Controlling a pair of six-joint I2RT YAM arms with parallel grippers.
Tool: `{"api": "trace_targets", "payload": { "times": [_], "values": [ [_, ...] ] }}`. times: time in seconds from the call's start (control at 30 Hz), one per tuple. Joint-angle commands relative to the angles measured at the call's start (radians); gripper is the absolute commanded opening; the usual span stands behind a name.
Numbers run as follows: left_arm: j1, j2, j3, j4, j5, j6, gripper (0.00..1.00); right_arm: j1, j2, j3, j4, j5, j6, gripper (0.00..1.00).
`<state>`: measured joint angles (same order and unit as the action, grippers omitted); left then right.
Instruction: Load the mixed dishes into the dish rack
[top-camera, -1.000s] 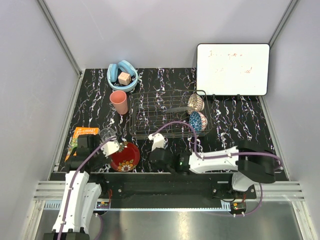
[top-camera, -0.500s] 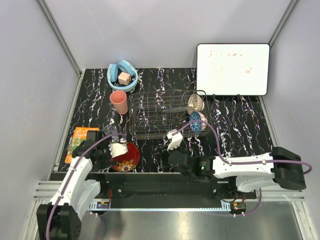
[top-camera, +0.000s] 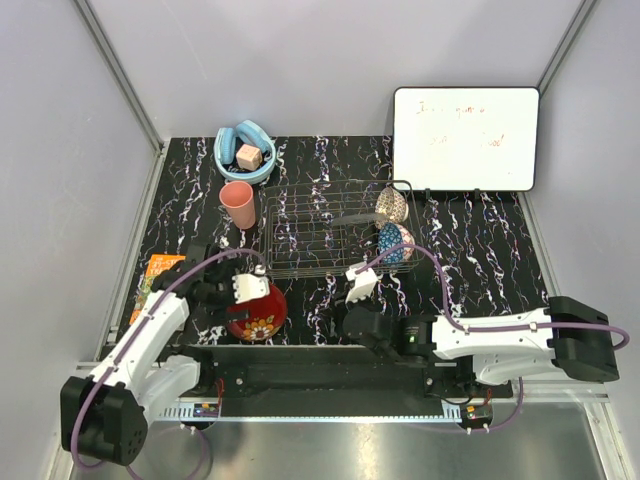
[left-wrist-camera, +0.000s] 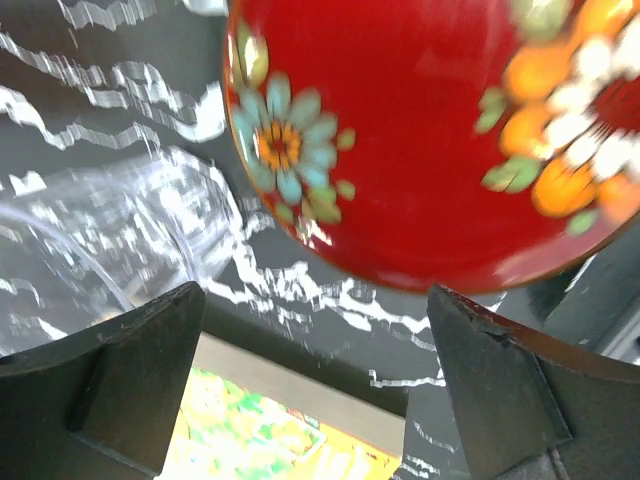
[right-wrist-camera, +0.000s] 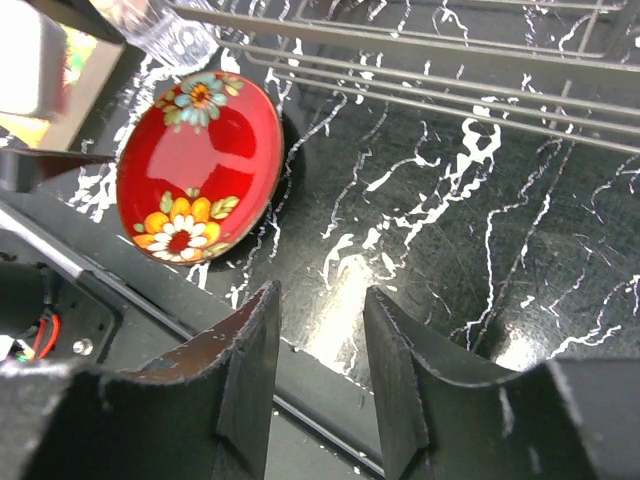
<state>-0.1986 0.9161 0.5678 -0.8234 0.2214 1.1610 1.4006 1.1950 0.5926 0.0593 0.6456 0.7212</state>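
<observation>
As left hand (left-wrist-camera: 315, 300) gapes, red bowl (left-wrist-camera: 420, 150) ahead

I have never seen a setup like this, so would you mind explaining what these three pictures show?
These are two robot arms bolted at the near edge of a table. The wide picture comes from a fixed camera overhead; the other two come from a camera on each wrist, so the dark shapes at the bottom are that pincer's own fingers. The job is loading dishes into the wire dish rack, where a blue patterned bowl and a pale speckled bowl already sit. A pink cup stands left of it. The left pincer is open, close to a red floral bowl and a clear glass tumbler; the right pincer is open too, holding nothing. The whiteboard and the light-blue ring are not dishes.
</observation>
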Motion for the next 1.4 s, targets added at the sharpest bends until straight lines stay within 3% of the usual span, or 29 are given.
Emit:
{"api": "trace_targets", "payload": {
  "times": [0.0, 0.13, 0.4, 0.57, 0.7, 0.8, 0.83, 0.93, 1.03, 1.07, 1.17, 1.37],
  "values": [
    [-0.077, 0.047, 0.089, -0.040, 0.120, -0.105, 0.99, 0.001, 0.026, 0.052, -0.053, 0.060, 0.056, 0.50],
    [-0.157, 0.098, 0.110, -0.054, 0.105, -0.205, 0.99, -0.003, 0.005, 0.044, -0.099, 0.069, 0.090, 0.59],
    [-0.163, 0.026, 0.214, -0.177, 0.032, -0.233, 0.99, -0.003, -0.014, 0.030, -0.108, 0.072, 0.095, 0.59],
    [-0.163, -0.111, 0.161, -0.260, -0.060, -0.179, 0.99, -0.003, -0.012, 0.033, -0.110, 0.075, 0.092, 0.56],
    [-0.151, -0.177, 0.051, -0.258, -0.168, -0.158, 0.96, -0.005, -0.021, 0.026, -0.110, 0.080, 0.098, 0.45],
    [-0.111, -0.195, -0.009, -0.208, -0.192, -0.167, 0.84, -0.003, -0.035, 0.015, -0.107, 0.086, 0.106, 0.43],
    [-0.095, -0.181, -0.026, -0.171, -0.192, -0.175, 0.74, -0.003, -0.040, 0.013, -0.107, 0.086, 0.106, 0.43],
    [-0.033, -0.113, -0.037, -0.108, -0.182, -0.191, 0.58, -0.003, -0.043, 0.012, -0.105, 0.081, 0.106, 0.43],
    [-0.002, -0.039, -0.022, -0.060, -0.163, -0.218, 0.49, -0.005, -0.051, 0.006, -0.105, 0.085, 0.107, 0.40],
    [-0.001, -0.027, -0.022, -0.048, -0.162, -0.224, 0.35, -0.003, -0.052, 0.004, -0.107, 0.086, 0.112, 0.39],
    [-0.001, -0.003, -0.034, 0.006, -0.163, -0.228, 0.16, -0.003, -0.063, -0.007, -0.105, 0.095, 0.126, 0.38],
    [-0.016, 0.021, -0.059, 0.069, -0.154, -0.233, 0.14, -0.003, -0.057, -0.005, -0.102, 0.095, 0.121, 0.38]
  ]
}}
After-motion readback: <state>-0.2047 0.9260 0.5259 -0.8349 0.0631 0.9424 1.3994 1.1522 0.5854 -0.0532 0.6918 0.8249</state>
